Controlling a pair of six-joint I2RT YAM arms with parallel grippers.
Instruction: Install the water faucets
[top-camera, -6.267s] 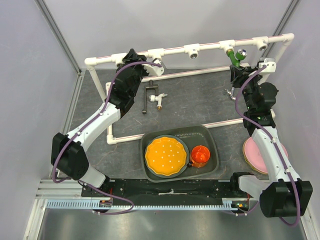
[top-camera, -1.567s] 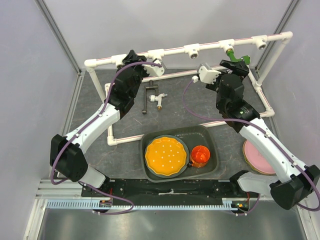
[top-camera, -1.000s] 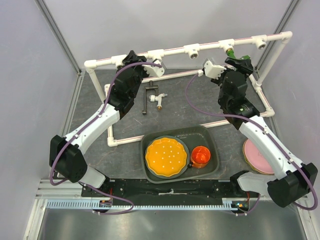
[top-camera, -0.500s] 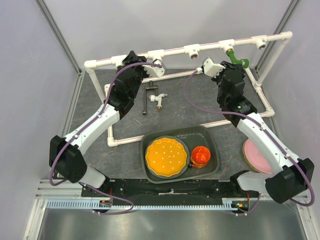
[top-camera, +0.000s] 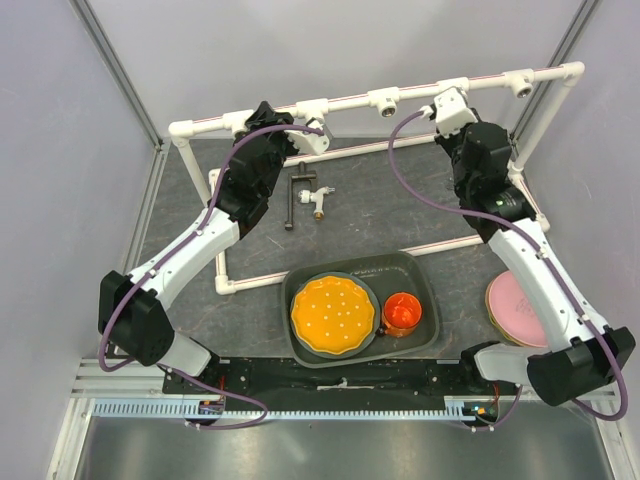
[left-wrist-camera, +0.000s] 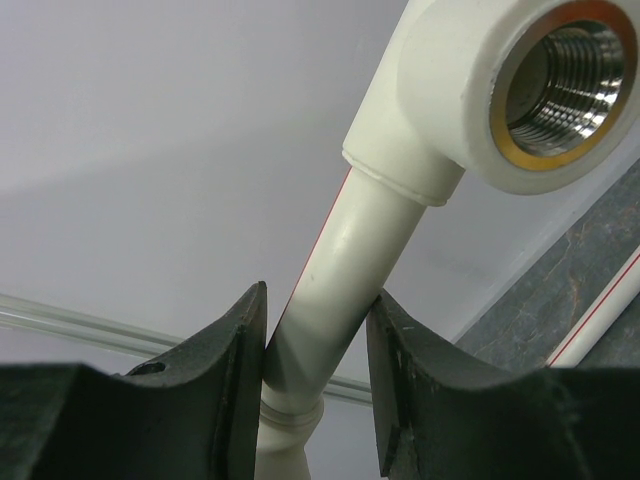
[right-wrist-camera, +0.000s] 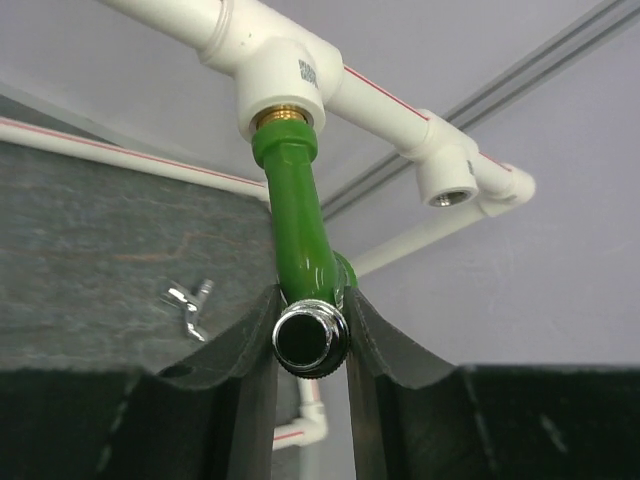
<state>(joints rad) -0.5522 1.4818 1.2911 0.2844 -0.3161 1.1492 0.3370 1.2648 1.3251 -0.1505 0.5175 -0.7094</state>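
Right end effector (right-wrist-camera: 310, 330) clamps the socketed green faucet (right-wrist-camera: 297, 215); left end effector (left-wrist-camera: 315, 330) clamps the PVC pipe (left-wrist-camera: 345, 260); black-handled faucet (top-camera: 320, 198) and silvery faucet (right-wrist-camera: 190, 300) lie uninstalled.

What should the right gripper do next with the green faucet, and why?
Probably twist to tighten: the right gripper pinches the green faucet, whose brass collar shows at the tee socket's mouth, while the left gripper clamps the pipe.

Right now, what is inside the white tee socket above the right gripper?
The upper end of the green faucet goes into the brass ring of the tee socket. Some of its thread still shows there, but how deep it sits cannot be seen.
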